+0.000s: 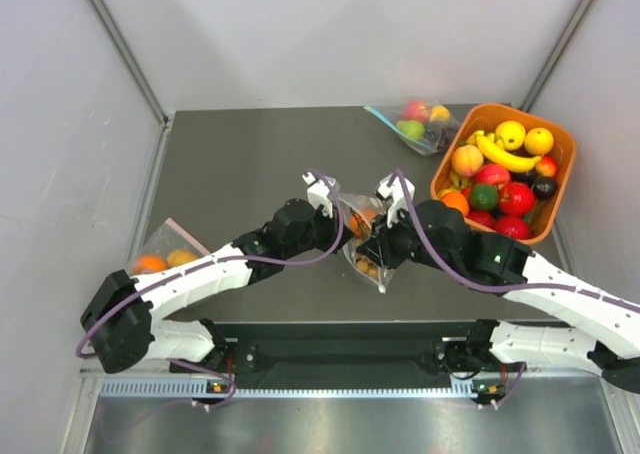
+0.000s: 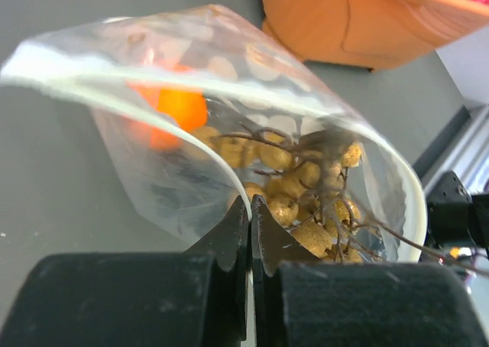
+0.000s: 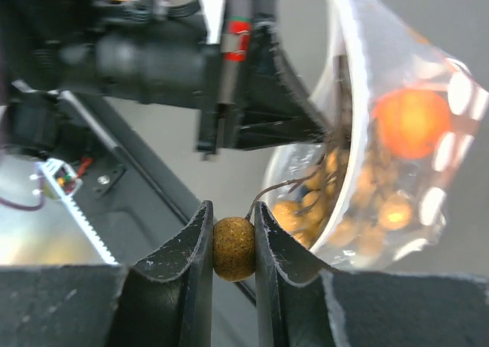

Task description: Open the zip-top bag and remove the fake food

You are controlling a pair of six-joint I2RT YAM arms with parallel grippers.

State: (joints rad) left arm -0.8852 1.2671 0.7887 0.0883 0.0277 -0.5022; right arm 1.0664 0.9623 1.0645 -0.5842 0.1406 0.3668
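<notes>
Both arms are reaching in, elbows out and forearms angling towards each other, wrists nearly meeting over the dark grey worktop (image 1: 250,164) just left of the orange tub (image 2: 351,26) in the overhead view. My left tool (image 2: 250,209) is pinched tight, its black saw-edged jaws pressed together on the thin film at the mouth of the zip-top bag (image 2: 176,171). My right tool (image 3: 232,221) faces it from the tub's side and is clamped on a single tan berry (image 3: 233,249), round and rough-skinned, joined to a thin brown stem that runs back into the bag. The bag's mouth gapes wide between my two tools, its pale rim curving in an arc, the plastic soft, clear and crinkled, with white dots on one part. Inside it I see the orange ball (image 2: 179,106), smooth and bright, and the berry bunch (image 2: 306,186), knobbly golden-brown beads on tangled twigs. I can't tell whether the bag touches the worktop. The tub itself is heaped with glossy toy fruit. Behind the tub's left corner lies a clear bag (image 1: 415,124) holding coloured fruit. Far to the tub's left, by my left arm, sits another clear bag (image 1: 165,254) with orange pieces inside.
</notes>
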